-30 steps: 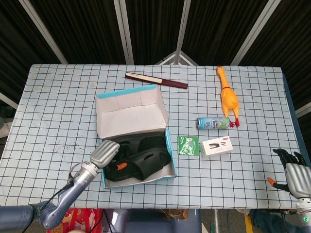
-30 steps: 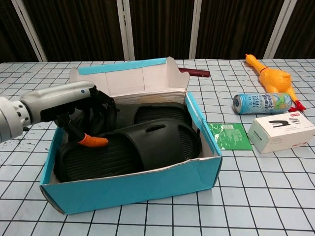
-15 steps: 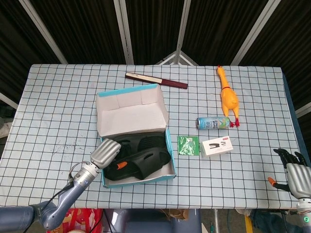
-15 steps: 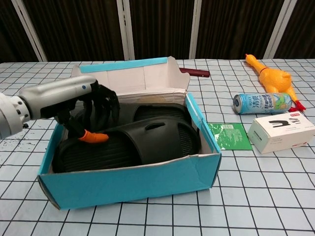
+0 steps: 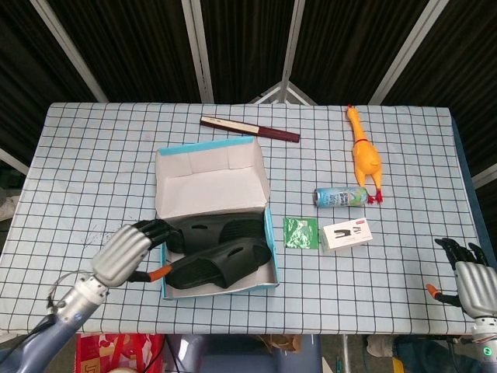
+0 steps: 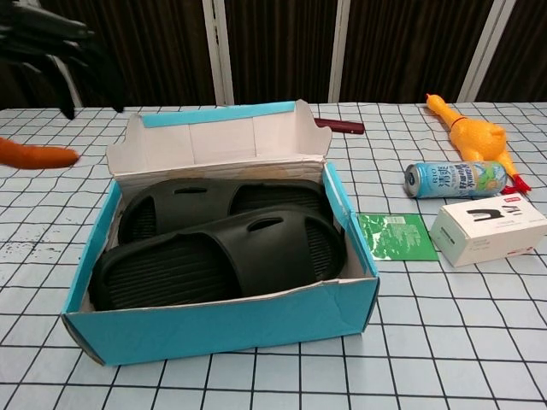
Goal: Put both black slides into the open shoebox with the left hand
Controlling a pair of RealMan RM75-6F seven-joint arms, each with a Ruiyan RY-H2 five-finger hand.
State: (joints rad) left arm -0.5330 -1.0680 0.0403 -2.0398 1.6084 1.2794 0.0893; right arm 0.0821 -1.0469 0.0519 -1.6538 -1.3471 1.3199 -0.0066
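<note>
The open blue shoebox [image 5: 266,233] [image 6: 222,329] stands left of the table's middle, its lid flap raised at the back. Both black slides lie inside it: one along the front [image 5: 221,263] [image 6: 222,260], partly over the other at the back [image 5: 217,230] [image 6: 197,201]. My left hand [image 5: 128,252] hovers above the box's left edge with its fingers spread and nothing in them. In the chest view only its dark fingers [image 6: 51,38] and orange thumb tip [image 6: 38,155] show at the upper left. My right hand [image 5: 470,276] hovers over the table's front right corner, fingers apart and empty.
Right of the box lie a green packet [image 5: 300,231] [image 6: 395,235], a small white carton [image 5: 347,233] [image 6: 487,229] and a drink can [image 5: 339,196] [image 6: 455,178] on its side. A yellow rubber chicken [image 5: 363,155] [image 6: 470,132] and a dark red flat case [image 5: 250,129] lie further back.
My left hand has lifted out of the shoebox, up and to the left, leaving both slides inside. The box shifted slightly. The right hand has not moved.
</note>
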